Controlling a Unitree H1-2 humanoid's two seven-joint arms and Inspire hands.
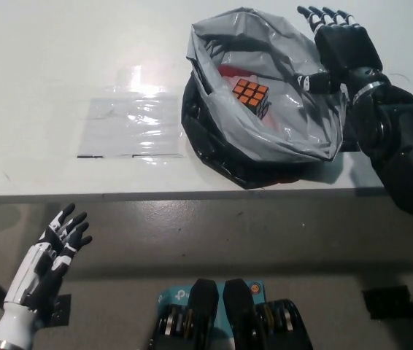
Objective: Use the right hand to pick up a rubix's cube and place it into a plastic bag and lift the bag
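A Rubik's cube (pixel 251 94), orange face up, lies inside the open grey and black plastic bag (pixel 279 135) on the white table (pixel 60 65). My black right hand (pixel 341 47) is open at the bag's right rim, fingers spread and pointing away, its thumb against the plastic edge. It holds nothing. My white left hand (pixel 57 248) hangs open below the table's front edge at the lower left.
A flat sheet of clear plastic (pixel 130 127) lies on the table left of the bag. The table's front edge (pixel 155 195) runs across the middle of the picture, with grey floor below it.
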